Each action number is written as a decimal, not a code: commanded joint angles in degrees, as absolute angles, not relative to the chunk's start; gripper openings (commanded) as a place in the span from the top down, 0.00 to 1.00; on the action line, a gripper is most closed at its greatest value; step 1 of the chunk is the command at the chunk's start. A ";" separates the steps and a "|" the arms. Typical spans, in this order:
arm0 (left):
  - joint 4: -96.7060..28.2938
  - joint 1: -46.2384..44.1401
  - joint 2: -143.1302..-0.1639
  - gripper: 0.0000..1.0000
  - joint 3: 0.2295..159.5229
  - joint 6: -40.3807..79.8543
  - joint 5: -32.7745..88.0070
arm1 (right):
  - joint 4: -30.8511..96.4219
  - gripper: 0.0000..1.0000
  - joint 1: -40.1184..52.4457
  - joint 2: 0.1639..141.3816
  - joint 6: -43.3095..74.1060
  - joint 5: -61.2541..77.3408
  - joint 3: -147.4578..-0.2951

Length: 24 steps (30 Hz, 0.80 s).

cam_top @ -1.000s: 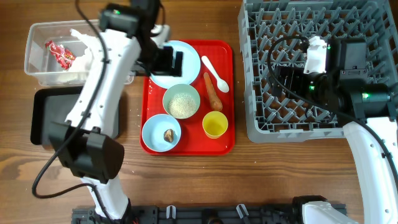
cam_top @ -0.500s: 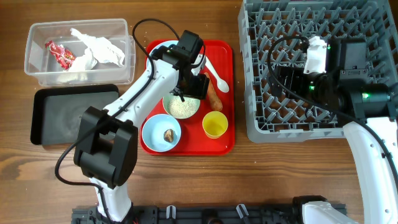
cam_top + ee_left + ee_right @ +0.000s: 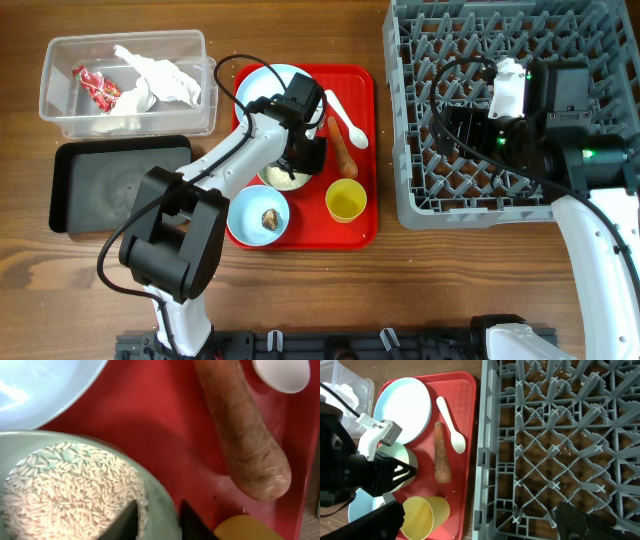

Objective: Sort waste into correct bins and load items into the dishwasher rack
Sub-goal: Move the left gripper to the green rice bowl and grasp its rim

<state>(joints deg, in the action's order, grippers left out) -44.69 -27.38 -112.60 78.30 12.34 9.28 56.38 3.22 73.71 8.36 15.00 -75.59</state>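
Pale green bowl (image 3: 157,492), upright, holds white rice grains (image 3: 65,490). Orange carrot (image 3: 341,147) lies lengthwise at its 3 o'clock, white spoon (image 3: 347,118) beyond. Yellow cup (image 3: 345,200) at 5, blue bowl (image 3: 250,215) with brown scrap (image 3: 270,215) at 7, plate (image 3: 262,85) at 12 — tissue (image 3: 165,78) and red wrapper (image 3: 97,85) in the clear tub (image 3: 60,110).

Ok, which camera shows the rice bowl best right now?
Left wrist: the pale green bowl is close up, rice grains sharp, rim between the left gripper's fingers. Overhead shows only a sliver under that gripper; right wrist glimpses part of its rim.
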 commanded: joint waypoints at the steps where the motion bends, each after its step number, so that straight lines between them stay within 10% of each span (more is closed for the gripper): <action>1: -44.45 -27.64 -113.27 0.88 77.67 12.49 8.27 | 56.40 0.01 3.20 73.95 9.17 15.57 -76.42; 24: -52.29 -27.62 -108.62 0.96 89.21 15.90 10.48 | 56.16 0.01 3.20 74.06 8.99 15.53 -76.42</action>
